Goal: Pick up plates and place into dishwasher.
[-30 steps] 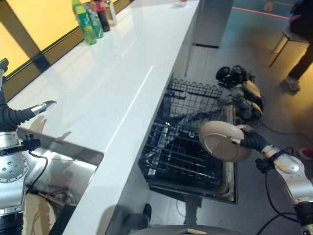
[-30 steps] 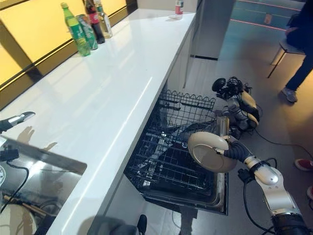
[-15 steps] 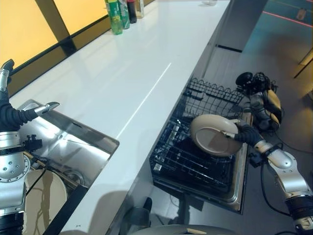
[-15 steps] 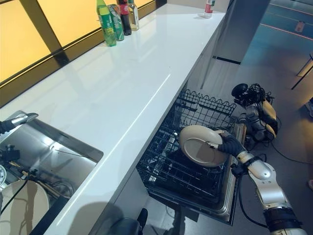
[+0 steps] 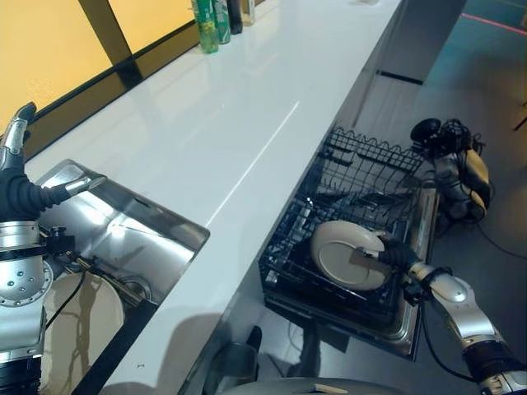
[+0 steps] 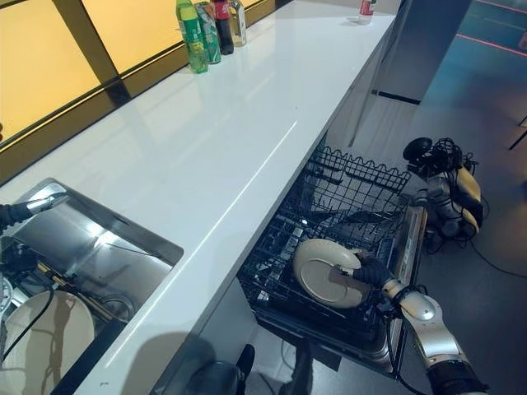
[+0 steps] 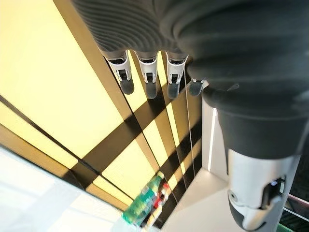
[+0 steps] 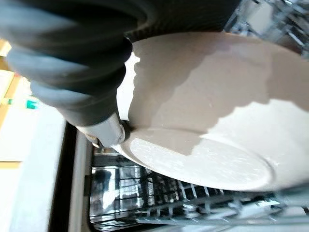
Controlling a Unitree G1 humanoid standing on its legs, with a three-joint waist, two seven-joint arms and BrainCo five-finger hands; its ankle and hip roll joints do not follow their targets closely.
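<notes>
A cream plate (image 5: 342, 257) stands tilted on its edge low in the black wire dishwasher rack (image 5: 362, 177), which is pulled out under the counter. My right hand (image 5: 389, 253) is shut on the plate's right rim; in the right wrist view the plate (image 8: 207, 121) lies against the hand (image 8: 104, 131) with rack wires below. My left hand (image 5: 18, 185) is raised at the left over the steel sink (image 5: 136, 222), open, and its fingers (image 7: 148, 77) are straight with nothing in them. A second cream plate (image 6: 41, 337) lies in the sink.
A long white counter (image 5: 206, 123) runs along the left, with several bottles (image 5: 216, 15) at its far end by the yellow window. The open dishwasher door (image 5: 409, 317) juts out over the floor. A black and cream machine (image 5: 461, 164) lies on the floor beyond the rack.
My right hand has brought the plate down from above the rack into it. The camera has shifted, and more of the sink shows. My left hand stays raised.
</notes>
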